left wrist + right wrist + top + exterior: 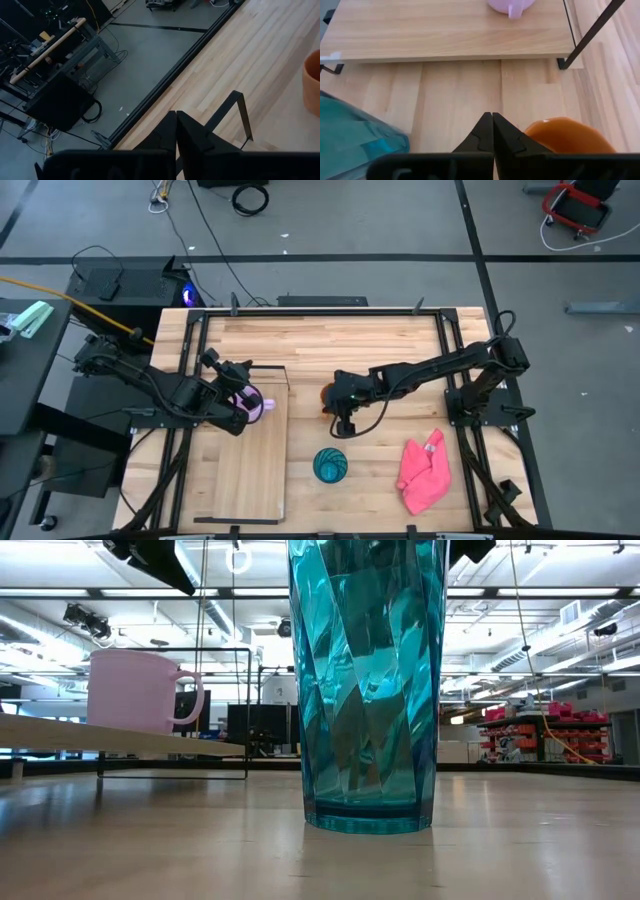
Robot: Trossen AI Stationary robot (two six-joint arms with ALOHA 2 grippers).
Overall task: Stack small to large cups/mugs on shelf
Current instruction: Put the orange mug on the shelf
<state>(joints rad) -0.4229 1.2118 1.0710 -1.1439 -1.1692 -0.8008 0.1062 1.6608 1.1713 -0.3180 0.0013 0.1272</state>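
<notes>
Overhead, the lilac-purple mug (254, 405) was seen standing upright on the shelf (255, 470), near the board's far end and close to its right edge, with the thin black wire frame (270, 367) rising just beyond it. From table height the same mug (140, 690) was shown resting on the raised light-wood board (120, 738), its handle turned toward the teal-green cup (367, 680), which filled the middle of that view. The teal-green cup (331, 465) was placed on the tabletop (380, 340), just off the right edge of the shelf and well apart from the pink cloth (425, 472) lying farther right. The orange mug (327, 395) was found on the tabletop between the shelf and the right arm, partly covered by that arm's wrist. The left gripper (238, 402) was held over the shelf just beside the lilac-purple mug, and in its own wrist view its two dark fingers (176, 131) were pressed together with nothing between them, while part of the orange mug (313, 80) was glimpsed at the edge. The right gripper (343, 425) was positioned just beside the orange mug, on the side toward the teal-green cup; its fingers (492, 131) were likewise closed against each other and empty, with the orange mug (567, 134) next to them, the teal-green cup (355, 130) to the other side, and the shelf (445, 30) with the lilac-purple mug (512, 6) ahead.
</notes>
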